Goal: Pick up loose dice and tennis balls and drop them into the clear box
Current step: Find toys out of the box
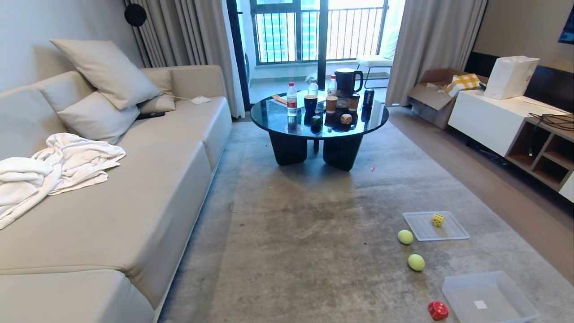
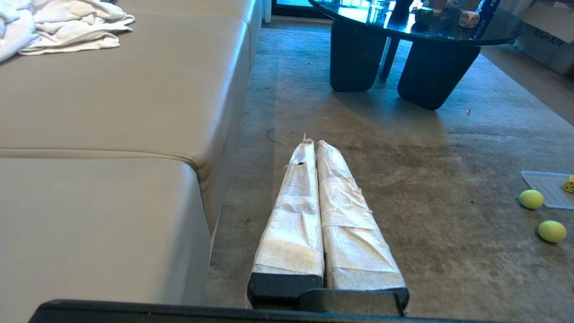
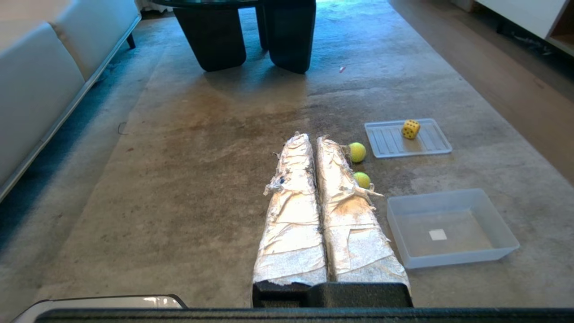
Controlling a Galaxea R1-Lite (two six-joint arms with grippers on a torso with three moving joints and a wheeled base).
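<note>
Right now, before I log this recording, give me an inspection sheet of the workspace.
Surface: grey carpet, stained, beside a beige sofa.
Job's things: clear box empty on the carpet; red die next to it; two tennis balls loose on the carpet; yellow die on the flat clear lid; green die and beige die on the round black table.
Clutter: bottles, cups and a kettle on the table; white towel on the sofa.
End effectors: left end effector and right end effector both shut, empty, above the carpet.
Cables: dark cables on the white cabinet.
Surroundings: curtains, balcony door, cardboard box.
</note>
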